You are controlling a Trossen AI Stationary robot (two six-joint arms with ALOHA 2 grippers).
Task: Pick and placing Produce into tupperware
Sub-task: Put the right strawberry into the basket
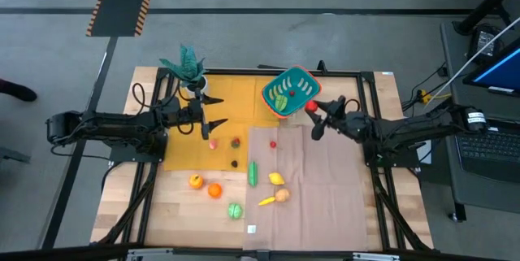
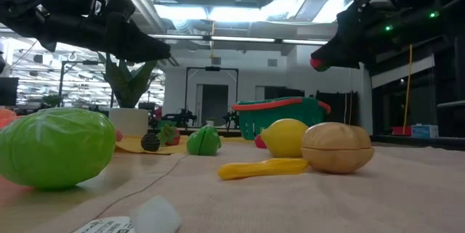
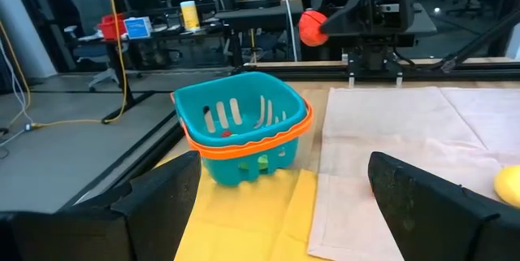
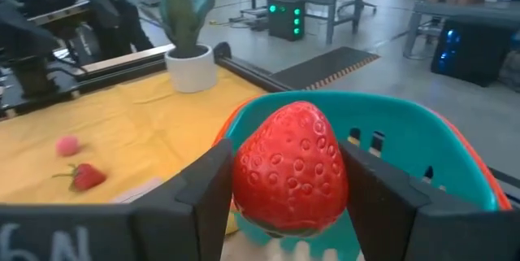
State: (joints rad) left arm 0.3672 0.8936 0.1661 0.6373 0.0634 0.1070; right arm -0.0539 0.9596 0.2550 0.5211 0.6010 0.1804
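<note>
Red strawberry (image 4: 290, 171) (pale-seeded), teal tupperware (image 4: 422, 151) with orange-red rim.

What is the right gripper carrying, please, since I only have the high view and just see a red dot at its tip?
Observer: A red toy strawberry, clamped between the right gripper's two fingers, as the right wrist view shows.
Operator: Is it over the container yet?
Observer: The right wrist view shows the teal container with the orange-red rim right behind the strawberry; the low view shows the berry held well above its rim.
Operator: And what is the left gripper doing?
Observer: The left gripper is open and holds nothing; its wrist view looks toward the container.
Operator: Anything in the container already?
Observer: The left wrist view shows a small red piece through the slots.
</note>
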